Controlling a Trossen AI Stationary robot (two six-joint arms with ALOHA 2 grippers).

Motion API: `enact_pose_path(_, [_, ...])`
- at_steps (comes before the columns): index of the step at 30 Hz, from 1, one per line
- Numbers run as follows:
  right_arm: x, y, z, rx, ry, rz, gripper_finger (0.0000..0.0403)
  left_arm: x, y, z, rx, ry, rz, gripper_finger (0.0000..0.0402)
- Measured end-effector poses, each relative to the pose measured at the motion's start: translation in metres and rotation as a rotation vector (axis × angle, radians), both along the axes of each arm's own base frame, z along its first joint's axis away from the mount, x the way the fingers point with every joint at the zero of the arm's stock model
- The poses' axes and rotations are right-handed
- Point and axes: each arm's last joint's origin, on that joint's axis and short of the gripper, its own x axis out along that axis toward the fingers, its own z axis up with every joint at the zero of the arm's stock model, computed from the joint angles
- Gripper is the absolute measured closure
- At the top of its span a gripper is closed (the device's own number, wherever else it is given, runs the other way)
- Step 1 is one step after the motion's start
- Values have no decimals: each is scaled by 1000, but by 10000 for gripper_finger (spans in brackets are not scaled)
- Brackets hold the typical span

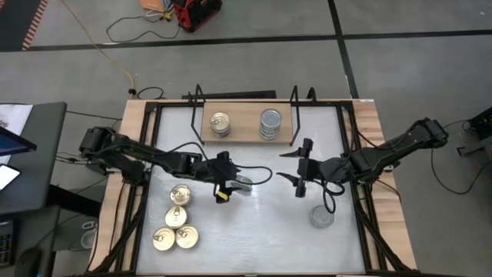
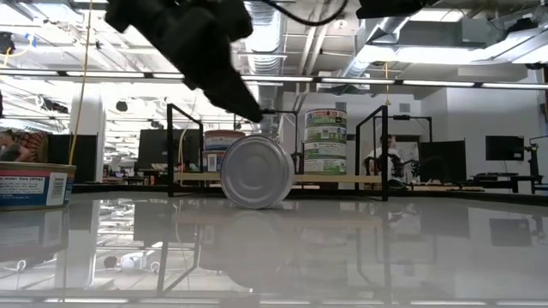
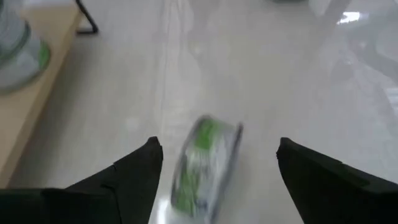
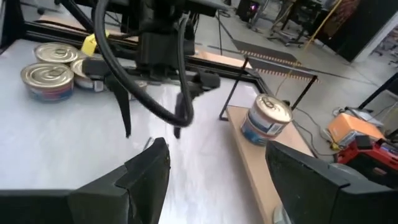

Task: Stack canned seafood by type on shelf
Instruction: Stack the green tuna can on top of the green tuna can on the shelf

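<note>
A white tabletop (image 1: 254,238) seen from above, with two dark robot arms reaching in from the left and right. At the far edge stands the shelf (image 1: 244,129), a low wooden board in a black wire frame. On it, a stack of two gold-lidded tins (image 1: 221,123) sits on the left and a stack of silver-lidded tins (image 1: 270,123) on the right.

The left claw (image 1: 228,185) hovers near the middle of the tabletop with its fingers apart. Between and just below them a silver tin (image 2: 257,171) stands on its edge, its flat face towards the low camera; it looks blurred in the wrist view, and the claw does not grip it. The right claw (image 1: 302,178) waits just to the right, fingers apart and empty. Four gold-lidded tins (image 1: 175,226) cluster at the near left, and one silver-lidded tin (image 1: 322,217) lies at the near right.

The tin on edge seems to have slipped free and may roll. A good next move would probably be to wait for it to settle, then bring the left claw straight down around its rim, close firmly, and carry it to the silver stack, lowering it flat and centred so the stack stays upright.
</note>
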Motion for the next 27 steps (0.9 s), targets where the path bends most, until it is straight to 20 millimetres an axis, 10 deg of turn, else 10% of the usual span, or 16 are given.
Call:
enact_pose_path(9, [-2,2,-4,35,41,32,111,11,2,-31,117,104,-66,103])
enact_pose_path(21, [-13,11,-11,222,161,85,111,5,10,-27,47,144,10,272])
enact_pose_path(27, [-9,15,-25,293,198,92,111,6,16,-27,-13,135,36,272])
